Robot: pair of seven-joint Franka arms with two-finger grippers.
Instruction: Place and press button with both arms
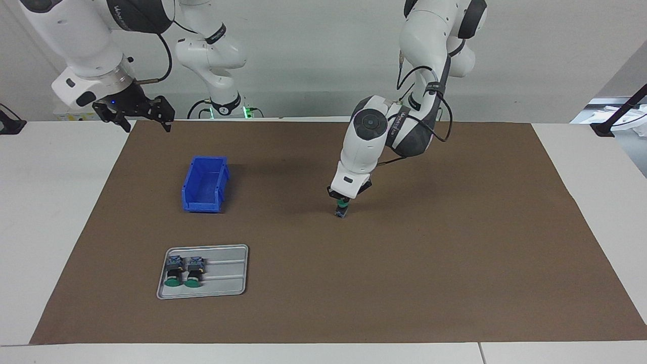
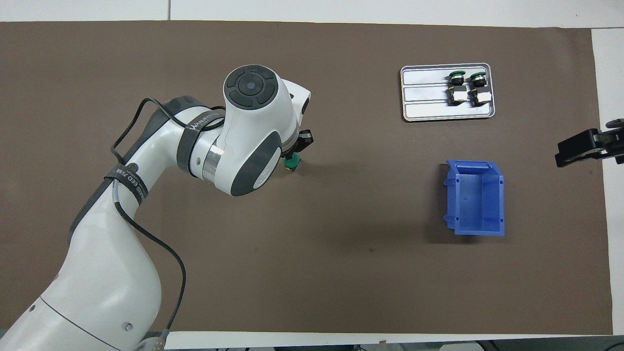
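Right now my right gripper hangs high over the table at the right arm's end, its black fingers spread apart and holding nothing; that arm waits.

Next along comes the blue bin, a moulded plastic box with ribbed walls and an open top, nothing inside that I can see. Farther from me than the bin lies the grey tray, thin pressed metal with shallow ridges, and on it 2 spare buttons lie on their sides, their green caps pointing away from me.

Then, near the middle of the brown mat, a flat matte sheet, my left gripper points straight down, its fingers pressed together on the button. The button stands upright: its long axis is vertical, the smooth round green cap up under my fingertips, the short black barrel below it, the blue-grey block base lowest, touching the mat or still just above it; I cannot tell which.

The coming move turns on this: the button sits directly under my left gripper and well apart from my right one, toward the left arm's end from it. I judge the placing to be almost done. The press must come from above, along that vertical axis, and my left arm is by far the nearer.
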